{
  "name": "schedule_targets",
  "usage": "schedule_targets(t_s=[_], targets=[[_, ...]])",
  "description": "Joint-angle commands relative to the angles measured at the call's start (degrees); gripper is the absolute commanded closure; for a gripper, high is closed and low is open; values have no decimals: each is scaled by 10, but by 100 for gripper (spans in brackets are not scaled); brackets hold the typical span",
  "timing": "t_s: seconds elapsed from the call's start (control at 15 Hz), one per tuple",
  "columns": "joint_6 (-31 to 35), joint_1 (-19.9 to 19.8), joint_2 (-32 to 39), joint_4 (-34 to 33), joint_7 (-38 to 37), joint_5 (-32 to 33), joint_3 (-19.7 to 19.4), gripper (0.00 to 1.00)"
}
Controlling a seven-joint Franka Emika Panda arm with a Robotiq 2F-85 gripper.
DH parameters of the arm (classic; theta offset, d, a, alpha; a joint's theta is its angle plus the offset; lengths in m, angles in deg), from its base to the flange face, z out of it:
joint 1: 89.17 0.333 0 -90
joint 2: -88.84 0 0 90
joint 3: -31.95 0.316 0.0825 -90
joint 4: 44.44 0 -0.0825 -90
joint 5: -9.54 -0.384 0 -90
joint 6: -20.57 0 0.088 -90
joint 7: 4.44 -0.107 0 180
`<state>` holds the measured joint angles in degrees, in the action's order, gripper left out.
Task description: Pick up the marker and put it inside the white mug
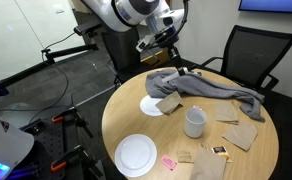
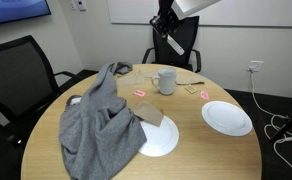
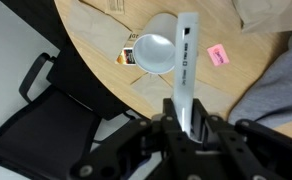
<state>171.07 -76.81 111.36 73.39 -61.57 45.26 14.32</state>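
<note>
The gripper (image 3: 189, 125), high above the round wooden table (image 3: 96, 40), is clamped on the marker (image 3: 186, 60), which points down just beside the white mug (image 3: 153, 52). Released here, the marker may strike the rim and bounce away.

Round pale wooden table (image 1: 121, 115), strewn with tableware and cloth.
On it: a crumpled grey cloth (image 1: 201, 90), a flat white round plate (image 1: 136, 154) near the edge, a second white plate (image 1: 151, 105) touching the cloth, a plain white ceramic mug (image 1: 194, 122), brown paper napkins (image 1: 239, 133) and a small pink scrap (image 1: 169, 161).
</note>
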Motion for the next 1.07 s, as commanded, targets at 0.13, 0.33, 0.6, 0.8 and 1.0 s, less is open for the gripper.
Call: schedule_targets(t_s=[0.13, 0.33, 0.6, 0.8, 1.0], targets=[[-14, 82, 42, -37, -250, 104, -89, 95], [-53, 72, 57, -54, -378, 166, -77, 95], [-136, 51, 72, -76, -534, 248, -43, 95], [-203, 21, 86, -92, -627, 283, -1, 95], [-258, -9, 107, -111, -698, 289, 38, 95]])
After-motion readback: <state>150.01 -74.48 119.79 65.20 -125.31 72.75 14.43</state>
